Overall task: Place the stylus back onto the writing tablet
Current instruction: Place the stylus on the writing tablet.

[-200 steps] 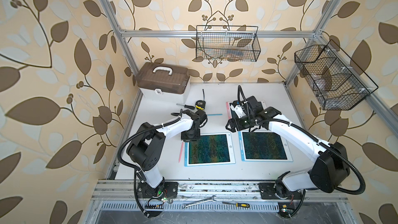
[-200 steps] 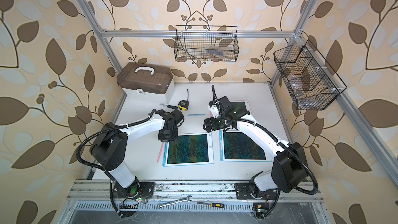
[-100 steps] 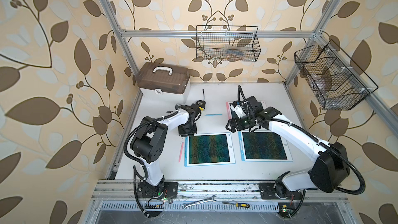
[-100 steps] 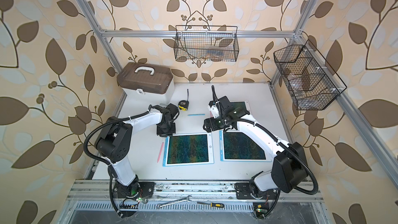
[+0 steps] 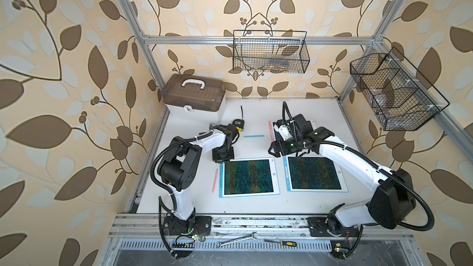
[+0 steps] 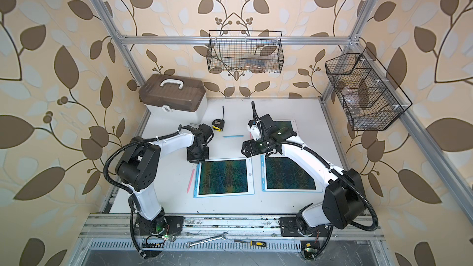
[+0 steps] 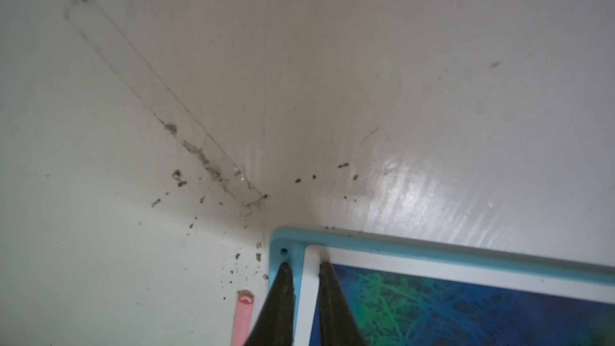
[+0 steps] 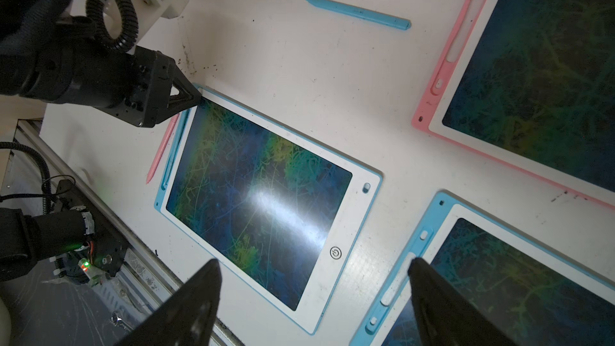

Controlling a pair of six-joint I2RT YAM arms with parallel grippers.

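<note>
Robot lab cell — aluminium frame [image 5: 256,40], leaf-wallpapered panels [image 5: 64,72], wire basket [image 5: 270,52]

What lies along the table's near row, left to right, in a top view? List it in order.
pink stylus → blue-framed tablet → second blue-framed tablet

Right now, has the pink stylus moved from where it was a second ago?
No. The pink stylus lies in the same spot, alongside the blue-framed tablet, by its slot edge.
</note>
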